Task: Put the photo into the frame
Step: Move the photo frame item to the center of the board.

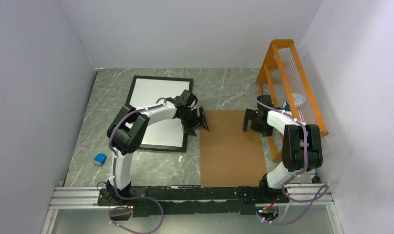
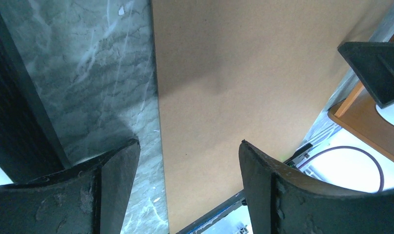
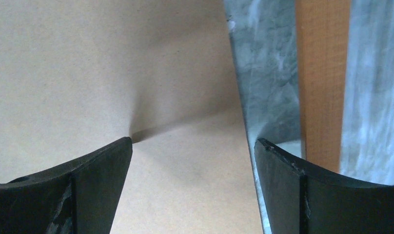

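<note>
Altogether one frame [image 1: 163, 78], one brown board [image 1: 229, 151], one rack [image 1: 266, 62], left end effector [image 1: 197, 127] and right end effector [image 1: 252, 126] wide.

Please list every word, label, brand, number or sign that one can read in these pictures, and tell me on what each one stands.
No text can be read in any view.
brown board: plain, no print.
black frame and the white sheet inside it: no print.
orange rack: no label visible.
small blue object: too small to tell whether it bears any marking.
</note>
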`<state>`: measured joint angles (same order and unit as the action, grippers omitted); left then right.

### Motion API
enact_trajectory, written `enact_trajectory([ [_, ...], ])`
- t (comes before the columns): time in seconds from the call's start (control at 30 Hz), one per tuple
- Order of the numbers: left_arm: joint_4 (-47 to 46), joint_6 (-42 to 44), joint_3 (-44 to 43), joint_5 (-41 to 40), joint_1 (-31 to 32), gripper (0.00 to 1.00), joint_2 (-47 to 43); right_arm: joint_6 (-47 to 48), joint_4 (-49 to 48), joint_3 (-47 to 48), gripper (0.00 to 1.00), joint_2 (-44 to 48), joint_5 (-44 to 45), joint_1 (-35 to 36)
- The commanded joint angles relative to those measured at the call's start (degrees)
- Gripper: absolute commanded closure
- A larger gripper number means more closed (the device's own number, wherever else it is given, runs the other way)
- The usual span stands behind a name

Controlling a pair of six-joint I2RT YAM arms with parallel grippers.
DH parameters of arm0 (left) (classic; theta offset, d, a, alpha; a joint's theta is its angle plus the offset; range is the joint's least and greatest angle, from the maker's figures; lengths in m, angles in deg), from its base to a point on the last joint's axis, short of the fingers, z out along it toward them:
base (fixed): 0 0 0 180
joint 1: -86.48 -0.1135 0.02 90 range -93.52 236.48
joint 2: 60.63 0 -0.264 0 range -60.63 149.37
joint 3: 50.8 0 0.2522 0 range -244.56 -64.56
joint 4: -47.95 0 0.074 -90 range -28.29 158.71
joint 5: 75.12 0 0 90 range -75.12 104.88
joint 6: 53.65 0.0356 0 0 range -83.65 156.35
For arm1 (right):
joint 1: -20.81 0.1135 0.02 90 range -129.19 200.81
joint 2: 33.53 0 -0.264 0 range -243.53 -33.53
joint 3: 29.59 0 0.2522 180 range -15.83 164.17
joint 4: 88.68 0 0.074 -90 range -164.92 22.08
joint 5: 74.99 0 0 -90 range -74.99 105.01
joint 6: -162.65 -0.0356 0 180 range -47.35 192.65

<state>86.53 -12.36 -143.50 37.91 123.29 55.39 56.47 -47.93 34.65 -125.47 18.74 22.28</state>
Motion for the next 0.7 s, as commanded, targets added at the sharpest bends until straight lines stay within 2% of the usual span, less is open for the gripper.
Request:
enact_trajectory([
  [0.0,3.42,0.94,-3.06,-1.70,-0.22,0.20,1.98,-1.63,-0.61,-2.97,0.01,0.04,-11.42,0.00],
  [0.2,-0.01,-1.40,-4.47,5.52,-0.26,0.21,4.19,-3.85,-2.46,-5.19,0.01,1.36,-18.66,0.02],
  [0.4,-6.54,-3.35,-4.90,12.84,-0.27,0.25,5.04,-5.49,-3.54,-5.86,0.01,3.21,-21.82,0.02],
  [0.67,-12.94,-0.74,-5.27,16.56,-0.27,0.32,0.02,-7.03,-5.71,-8.05,0.01,5.26,-25.29,0.03],
])
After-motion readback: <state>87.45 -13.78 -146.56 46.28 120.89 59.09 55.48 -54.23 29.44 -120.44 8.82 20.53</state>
